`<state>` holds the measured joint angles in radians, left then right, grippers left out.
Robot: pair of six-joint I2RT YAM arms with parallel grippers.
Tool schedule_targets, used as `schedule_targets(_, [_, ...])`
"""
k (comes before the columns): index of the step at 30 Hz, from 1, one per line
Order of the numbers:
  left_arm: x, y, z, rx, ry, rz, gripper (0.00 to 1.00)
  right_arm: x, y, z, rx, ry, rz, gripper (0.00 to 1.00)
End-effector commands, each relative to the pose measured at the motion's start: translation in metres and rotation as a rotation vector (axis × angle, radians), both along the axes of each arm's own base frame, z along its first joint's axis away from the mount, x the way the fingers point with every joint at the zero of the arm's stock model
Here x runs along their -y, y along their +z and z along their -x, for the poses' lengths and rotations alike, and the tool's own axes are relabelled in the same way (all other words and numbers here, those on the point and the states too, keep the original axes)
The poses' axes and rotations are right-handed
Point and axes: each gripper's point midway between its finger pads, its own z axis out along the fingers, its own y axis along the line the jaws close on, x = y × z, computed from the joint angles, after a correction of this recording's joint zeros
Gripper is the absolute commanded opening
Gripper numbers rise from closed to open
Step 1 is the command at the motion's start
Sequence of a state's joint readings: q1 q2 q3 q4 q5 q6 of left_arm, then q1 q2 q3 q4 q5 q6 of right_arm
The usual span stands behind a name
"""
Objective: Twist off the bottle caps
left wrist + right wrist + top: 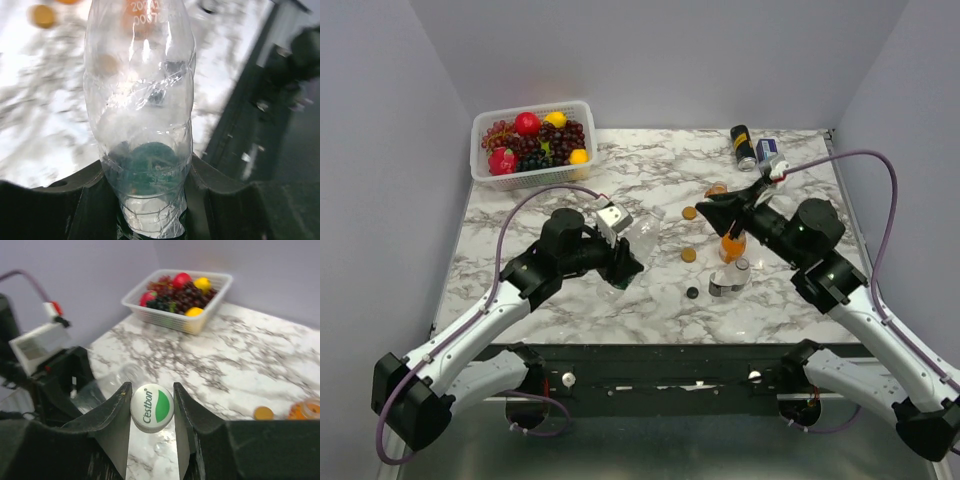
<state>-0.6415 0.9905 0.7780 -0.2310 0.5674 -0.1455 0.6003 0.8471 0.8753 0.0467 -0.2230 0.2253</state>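
Lying loose are two orange caps (689,212) (688,255); left gripper (150,192) clamps one clear bottle (140,100), right gripper (151,395) one white-green cap (152,409).

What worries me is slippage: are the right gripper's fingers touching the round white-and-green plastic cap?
Touching. The right wrist view shows the round white-and-green plastic cap pinched between fingers of the right gripper.

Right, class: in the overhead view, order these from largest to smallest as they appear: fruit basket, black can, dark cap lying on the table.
1. fruit basket
2. black can
3. dark cap
All rest on the table, so nearness hardly skews this.
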Motion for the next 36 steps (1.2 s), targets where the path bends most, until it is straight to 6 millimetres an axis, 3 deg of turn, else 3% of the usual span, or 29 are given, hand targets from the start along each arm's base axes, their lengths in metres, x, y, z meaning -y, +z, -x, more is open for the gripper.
schedule_targets(1, [-0.051,0.021,-0.052,0.178,0.397,-0.079,0.36,0.028,-0.037,-0.048,-0.137,-0.273,0.156,0.22])
schedule_targets(5, [-0.067,0.028,-0.059,0.224,0.491,-0.080,0.36,0.023,-0.071,-0.074,-0.205,-0.320,0.255,0.23])
schedule_targets(11, [-0.066,0.027,-0.059,0.222,0.485,-0.085,0.37,0.010,-0.130,-0.110,-0.317,-0.361,0.388,0.23])
schedule_targets(13, [-0.064,0.026,-0.059,0.218,0.475,-0.086,0.37,0.007,-0.144,-0.115,-0.338,-0.363,0.408,0.24])
schedule_targets(14, [-0.064,0.026,-0.058,0.217,0.472,-0.086,0.37,0.005,-0.161,-0.118,-0.369,-0.362,0.428,0.24])
schedule_targets(21, [-0.064,0.026,-0.058,0.220,0.470,-0.087,0.37,-0.001,-0.212,-0.134,-0.434,-0.386,0.491,0.25])
schedule_targets(29, [-0.063,0.026,-0.058,0.218,0.463,-0.087,0.39,0.004,-0.254,-0.134,-0.496,-0.409,0.550,0.27])
schedule_targets(36, [-0.061,0.024,-0.058,0.211,0.453,-0.093,0.39,0.004,-0.273,-0.141,-0.523,-0.431,0.579,0.28])
